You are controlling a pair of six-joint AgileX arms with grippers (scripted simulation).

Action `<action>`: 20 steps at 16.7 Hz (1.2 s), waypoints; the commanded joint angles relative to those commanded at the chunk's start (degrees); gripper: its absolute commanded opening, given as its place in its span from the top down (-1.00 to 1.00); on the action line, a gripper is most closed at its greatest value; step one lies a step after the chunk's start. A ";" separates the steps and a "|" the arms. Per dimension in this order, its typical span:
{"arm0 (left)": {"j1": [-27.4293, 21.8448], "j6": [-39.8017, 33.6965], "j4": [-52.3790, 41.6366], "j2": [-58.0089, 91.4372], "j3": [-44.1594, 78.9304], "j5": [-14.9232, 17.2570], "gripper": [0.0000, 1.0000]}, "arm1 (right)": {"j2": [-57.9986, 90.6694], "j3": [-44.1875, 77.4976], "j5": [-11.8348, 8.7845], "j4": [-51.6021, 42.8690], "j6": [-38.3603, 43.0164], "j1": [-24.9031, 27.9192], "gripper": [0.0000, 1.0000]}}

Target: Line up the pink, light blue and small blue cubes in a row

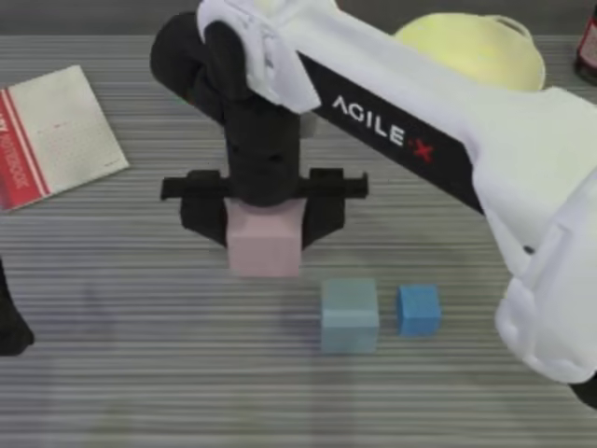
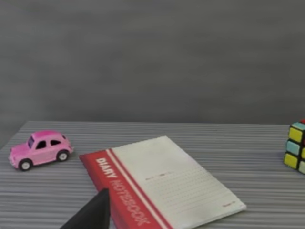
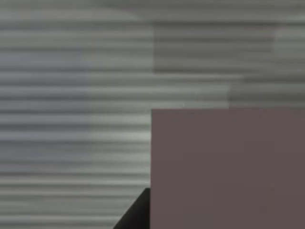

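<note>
Pinching pink cube, right gripper hangs left of and behind light blue cube; small blue cube just right of that. You should lower pink squarely, edges aligned, beside light blue. Left gripper parked at table's left edge; fingers unclear.

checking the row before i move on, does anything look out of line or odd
The pink cube sits out of line, farther back than the light blue cube and small blue cube, which stand side by side. The right pincer is at it. Nothing looks damaged.
</note>
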 joint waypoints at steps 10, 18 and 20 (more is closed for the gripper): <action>0.00 0.00 0.00 0.00 0.00 0.00 -1.00 | 3.67 6.81 0.09 -2.97 5.53 5.68 1.00; 0.00 0.00 0.00 0.00 0.00 0.00 -1.00 | 0.97 -11.60 0.12 12.12 5.46 5.88 1.00; 0.00 0.00 0.00 0.00 0.00 0.00 -1.00 | 0.60 -14.65 0.14 15.09 5.54 5.95 1.00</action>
